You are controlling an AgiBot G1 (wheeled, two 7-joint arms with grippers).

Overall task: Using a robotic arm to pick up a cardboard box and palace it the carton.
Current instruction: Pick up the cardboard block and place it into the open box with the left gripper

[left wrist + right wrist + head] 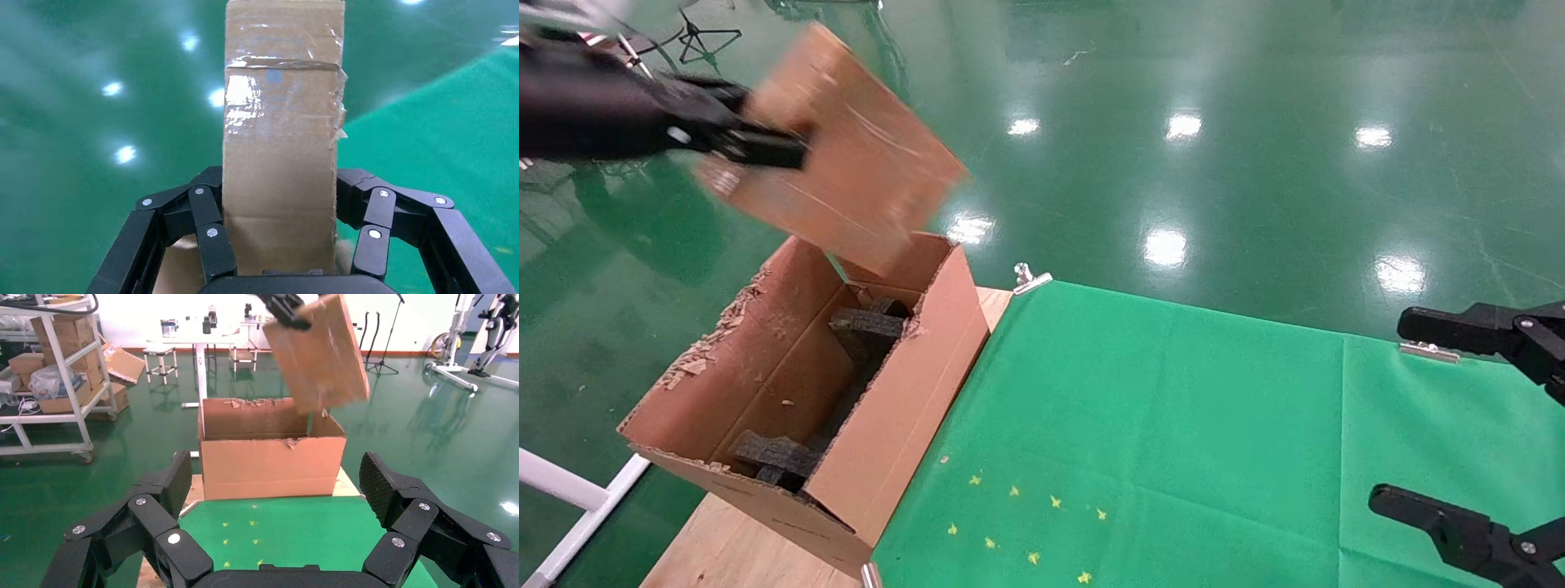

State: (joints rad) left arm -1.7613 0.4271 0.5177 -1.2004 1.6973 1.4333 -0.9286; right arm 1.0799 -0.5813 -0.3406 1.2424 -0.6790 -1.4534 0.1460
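Head view: my left hand point(764, 147) is clenched on the cardboard box point(846, 155), holding it in the air, tilted, just above the far end of the carton point(903, 384). The box's lower corner hangs over the carton's opening, not inside yet. The carton sits at the left edge of the table point(1173, 425), partly on bare wood, w/ black foam blocks point(866, 327) showing inside and torn flap edges on its left wall.

Left wrist view: the box point(281, 135) runs straight out between my fingers point(211, 233), gripped across its narrow width near one end, so most of it sticks out beyond the grip. Clear tape point(278, 64) crosses its face.

Right wrist view: right hand point(269, 496) is released, fingers spread wide, idle over the green cloth on the table's right side; from here the box point(321, 349) hangs over the carton point(269, 453).

Handling, my guess: box looks light & fairly stiff, plain cardboard w/ scuffed faces, so grip friction should be ok; the taped patch is prob slicker, best kept off the pads. Holding near one end means it may swing or pivot in the grip when I lower it. Foam blocks inside could catch a corner, so it should go in the free space btw them
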